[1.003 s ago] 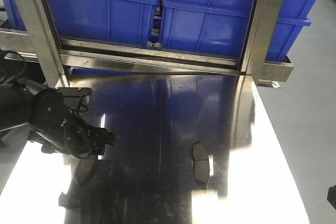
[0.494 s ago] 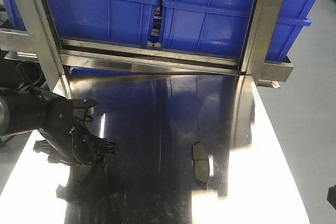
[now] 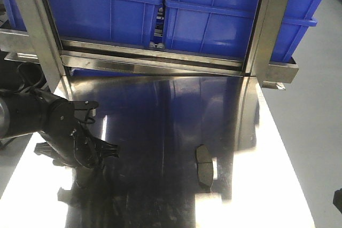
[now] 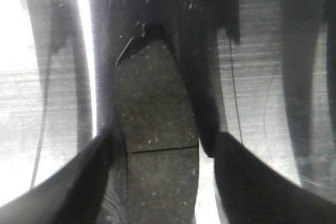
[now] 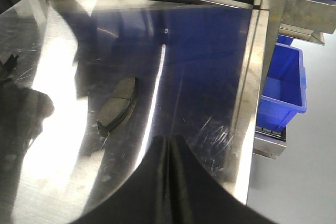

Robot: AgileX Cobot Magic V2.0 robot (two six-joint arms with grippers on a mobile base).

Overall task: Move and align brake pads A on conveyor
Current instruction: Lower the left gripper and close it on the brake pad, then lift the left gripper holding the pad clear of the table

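While my left gripper point(image 4: 160, 142) straddles, fingers spread, 1 flat dark-grey crescent brake pad point(image 4: 155, 93) on the shiny steel tabletop point(image 3: 160, 110), I'd centre its groove before closing. Only the left wrist view shows that pad clearly. The front view shows a 2nd dark pad point(image 3: 203, 165) further right, and the right wrist view shows the right gripper point(image 5: 169, 148) with fingers pressed together.

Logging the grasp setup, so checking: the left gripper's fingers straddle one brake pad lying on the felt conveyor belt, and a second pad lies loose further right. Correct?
Not quite: the brake pad straddled by the left gripper lies on the shiny steel tabletop, not a felt belt; the left wrist view shows it. The second pad does lie loose further right.
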